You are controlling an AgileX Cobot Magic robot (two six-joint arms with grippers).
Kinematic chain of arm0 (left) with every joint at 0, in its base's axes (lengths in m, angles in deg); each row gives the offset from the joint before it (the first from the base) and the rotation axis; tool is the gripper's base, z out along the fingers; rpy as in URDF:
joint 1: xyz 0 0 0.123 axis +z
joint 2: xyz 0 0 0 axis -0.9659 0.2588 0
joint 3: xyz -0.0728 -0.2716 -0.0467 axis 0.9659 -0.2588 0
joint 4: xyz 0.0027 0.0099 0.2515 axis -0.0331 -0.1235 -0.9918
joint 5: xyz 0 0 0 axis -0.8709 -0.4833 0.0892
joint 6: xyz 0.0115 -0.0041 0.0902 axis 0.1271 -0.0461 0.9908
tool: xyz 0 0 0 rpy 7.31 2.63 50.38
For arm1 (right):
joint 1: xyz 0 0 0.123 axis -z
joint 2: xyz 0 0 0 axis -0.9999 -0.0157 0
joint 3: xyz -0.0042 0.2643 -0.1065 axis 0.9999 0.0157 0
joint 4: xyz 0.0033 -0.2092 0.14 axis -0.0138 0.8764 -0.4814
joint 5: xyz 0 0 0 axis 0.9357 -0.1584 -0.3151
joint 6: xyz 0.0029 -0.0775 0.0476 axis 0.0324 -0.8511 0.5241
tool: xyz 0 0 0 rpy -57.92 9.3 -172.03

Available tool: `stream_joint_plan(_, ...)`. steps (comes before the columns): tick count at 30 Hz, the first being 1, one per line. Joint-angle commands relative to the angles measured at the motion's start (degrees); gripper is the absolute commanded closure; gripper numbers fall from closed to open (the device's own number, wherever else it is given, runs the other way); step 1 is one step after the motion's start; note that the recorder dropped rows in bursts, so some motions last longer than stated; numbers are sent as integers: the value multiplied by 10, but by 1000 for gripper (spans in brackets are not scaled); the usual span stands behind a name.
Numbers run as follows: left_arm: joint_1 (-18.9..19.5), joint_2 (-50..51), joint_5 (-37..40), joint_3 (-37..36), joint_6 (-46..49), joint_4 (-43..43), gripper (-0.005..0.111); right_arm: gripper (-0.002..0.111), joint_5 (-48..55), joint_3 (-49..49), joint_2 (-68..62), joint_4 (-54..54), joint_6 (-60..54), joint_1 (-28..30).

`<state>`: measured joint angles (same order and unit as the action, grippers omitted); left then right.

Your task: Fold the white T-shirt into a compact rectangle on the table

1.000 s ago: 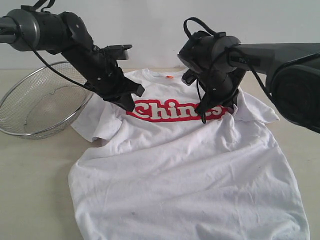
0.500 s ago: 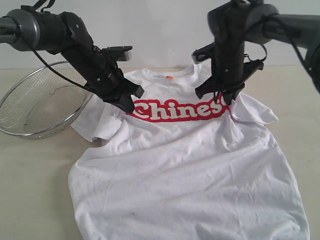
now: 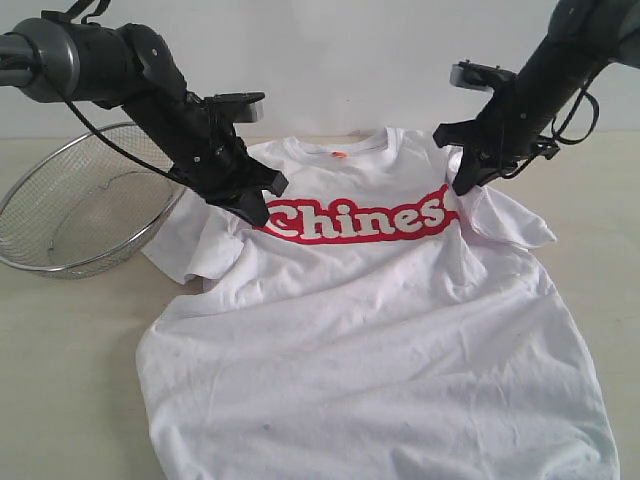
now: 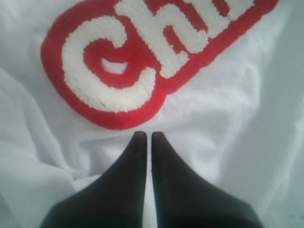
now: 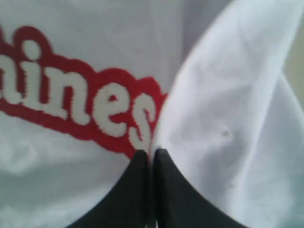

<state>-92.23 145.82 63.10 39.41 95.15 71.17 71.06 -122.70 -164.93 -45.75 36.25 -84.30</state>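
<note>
Lying unfolded on wide pale beige wood-grain table (image 3: 70, 380), wrinkled white cotton T-shirt w/ red lettering (image 3: 380, 340) sits under both arms. Silver wire-mesh basket (image 3: 70, 215), outboard of left gripper (image 3: 262, 212), looks empty. Jaws of it and right gripper (image 3: 462, 188) pressed together, no grip evident. Risk: shut tips drag cloth, bunching sleeve fold.

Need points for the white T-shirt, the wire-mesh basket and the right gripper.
white T-shirt (image 3: 380, 340), exterior view, lower front panel.
wire-mesh basket (image 3: 45, 225), exterior view, mesh wall.
right gripper (image 5: 151, 152), right wrist view, between the closed fingers' tips.
</note>
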Motion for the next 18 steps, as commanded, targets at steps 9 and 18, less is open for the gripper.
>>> stream_joint_plan(9,-1,-2,7,3,4,2,102,108,19,-14,28,-127,-61,2)
stream_joint_plan(18,-1,-2,3,3,4,2,102,108,19,-27,27,-147,-83,-54)
